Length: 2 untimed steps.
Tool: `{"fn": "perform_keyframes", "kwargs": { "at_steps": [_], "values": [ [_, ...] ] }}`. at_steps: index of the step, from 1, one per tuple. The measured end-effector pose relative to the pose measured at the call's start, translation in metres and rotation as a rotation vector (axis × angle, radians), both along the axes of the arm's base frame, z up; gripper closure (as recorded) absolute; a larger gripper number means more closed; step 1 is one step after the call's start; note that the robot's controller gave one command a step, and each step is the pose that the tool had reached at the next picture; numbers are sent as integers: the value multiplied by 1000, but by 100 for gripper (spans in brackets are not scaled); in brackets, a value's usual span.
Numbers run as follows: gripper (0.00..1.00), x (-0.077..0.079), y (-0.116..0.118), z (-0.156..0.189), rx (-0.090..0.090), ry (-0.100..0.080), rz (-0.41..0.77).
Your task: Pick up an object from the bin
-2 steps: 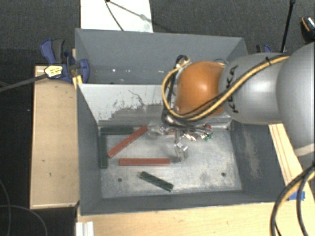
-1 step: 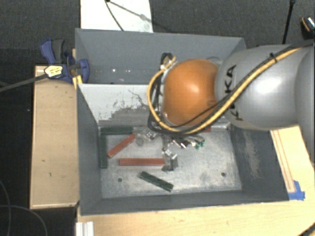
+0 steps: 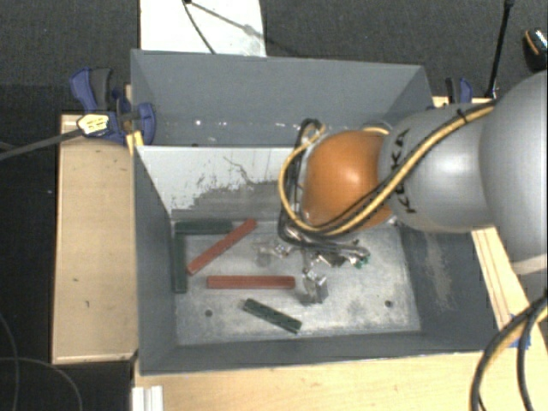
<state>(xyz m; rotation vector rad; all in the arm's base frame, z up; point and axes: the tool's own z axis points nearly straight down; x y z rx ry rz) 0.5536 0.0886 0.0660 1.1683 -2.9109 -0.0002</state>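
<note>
1. Grey arm reaching in from the right. Black lettering on its side, crossed by a cable, not fully readable.
2. Grey metal bin, floor scuffed.
3. Orange cover on the wrist, cables looped round it.
4. Pincer low over the bin floor, right of centre. Cannot tell how far open or whether anything is held.
5. Flat red-brown stick, long axis left-right, right end just beside the pincer on its left.
6. Diagonal red-brown stick, rising to the right, up-left of the pincer.
7. Dark green bar, tilted down-right, near the pincer, below-left.
8. Green L-shape by the left wall, well apart.
</note>
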Motion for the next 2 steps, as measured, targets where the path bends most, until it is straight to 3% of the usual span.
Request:
{"fn": "perform_keyframes", "kwargs": {
  "at_steps": [1,2],
  "values": [
    [100,1,4,4,4,-6,2],
    [100,-30,29,154,5,-14,12]
  ]
}}
